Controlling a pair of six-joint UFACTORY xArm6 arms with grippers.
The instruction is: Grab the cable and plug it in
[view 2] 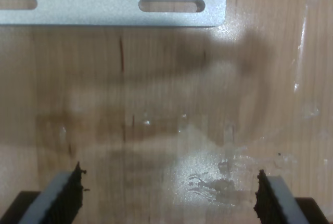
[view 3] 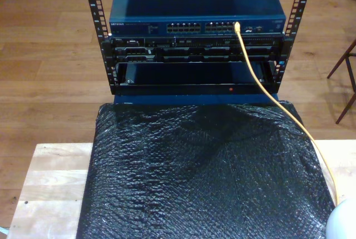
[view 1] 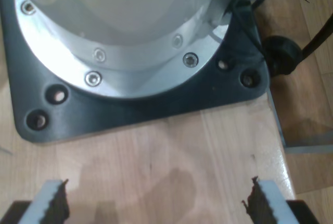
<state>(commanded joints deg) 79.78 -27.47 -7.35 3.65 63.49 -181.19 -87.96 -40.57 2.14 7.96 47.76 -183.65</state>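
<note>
Cable (view 3: 266, 89): light, limp; you grip just behind the plug.
First gripper (view 1: 155, 203): spread, empty.
Second gripper (view 2: 169, 195): spread, empty.

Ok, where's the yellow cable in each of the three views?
Exterior view: yellow cable runs from the blue switch over the black cover to that view's right edge.
First wrist view: black base plate on the wooden table.
Second wrist view: slotted metal bracket on that table.
Shared landmark: the wooden table.
</note>
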